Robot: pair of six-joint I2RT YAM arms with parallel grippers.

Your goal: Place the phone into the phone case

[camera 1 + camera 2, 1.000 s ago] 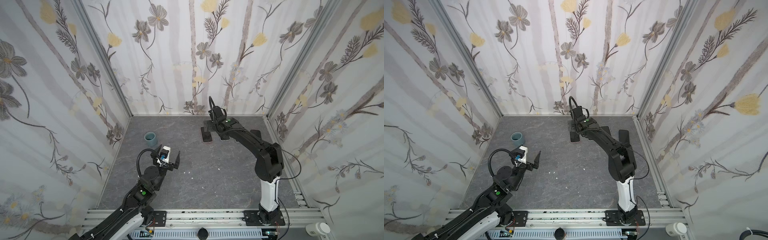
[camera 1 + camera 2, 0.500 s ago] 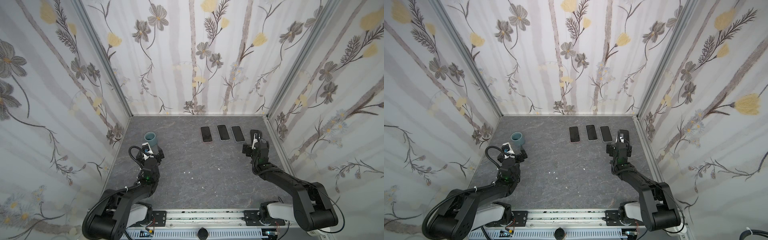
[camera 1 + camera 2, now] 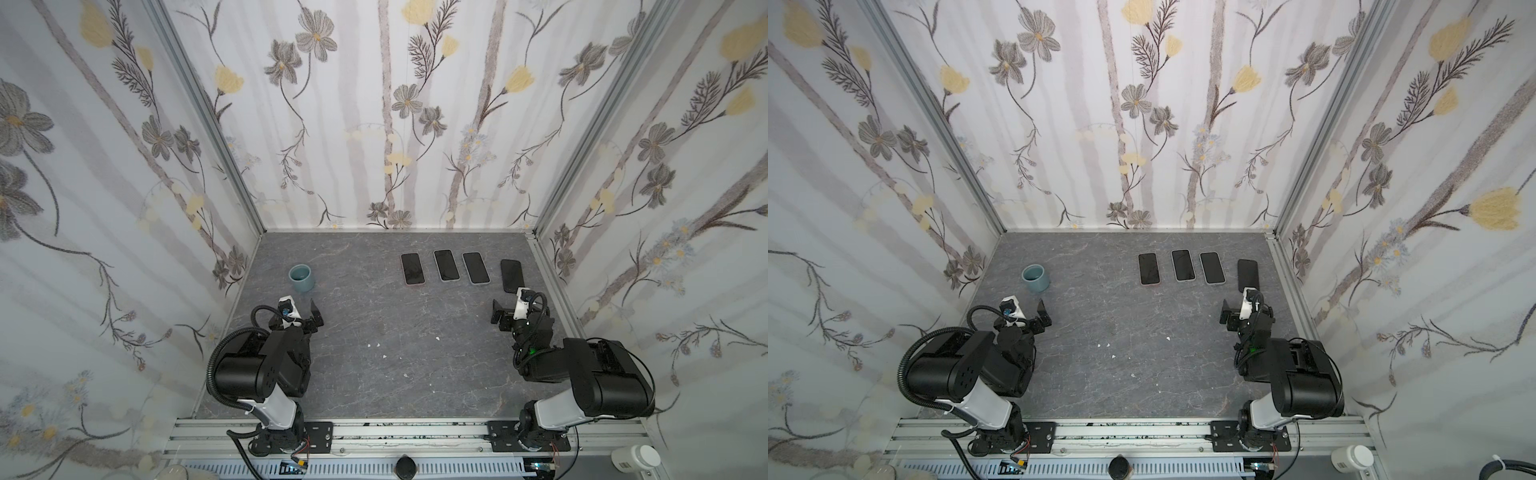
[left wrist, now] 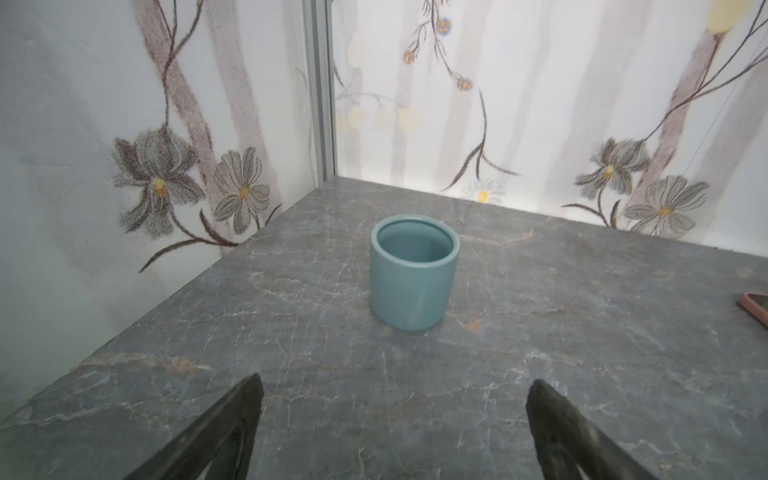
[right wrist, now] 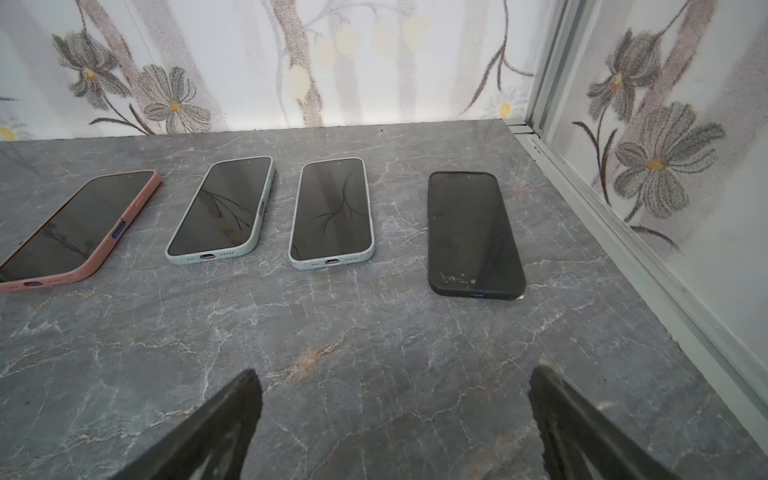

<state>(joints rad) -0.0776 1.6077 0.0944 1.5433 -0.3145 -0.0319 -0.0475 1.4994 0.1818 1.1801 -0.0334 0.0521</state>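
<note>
Four dark-screened phones lie side by side at the back right of the grey table (image 3: 395, 374): one in a pink phone case (image 3: 412, 269) (image 5: 79, 230), two in pale cases (image 3: 446, 265) (image 3: 476, 268) (image 5: 222, 208) (image 5: 332, 210), and a matte black one (image 3: 512, 276) (image 5: 473, 232) whose case and phone I cannot tell apart. My right gripper (image 3: 510, 307) (image 5: 395, 369) is open and empty, low over the table just in front of the black one. My left gripper (image 3: 301, 311) (image 4: 395, 381) is open and empty at the left.
A teal cup (image 3: 302, 278) (image 4: 413, 274) stands upright just beyond my left gripper, near the left wall. The pink case's edge (image 4: 756, 307) shows in the left wrist view. Small white specks (image 3: 376, 345) lie mid-table. Flowered walls close in three sides.
The right arm has pulled back from over the row of phones to the front right. The left arm has folded back too. Both grippers have stayed open.
</note>
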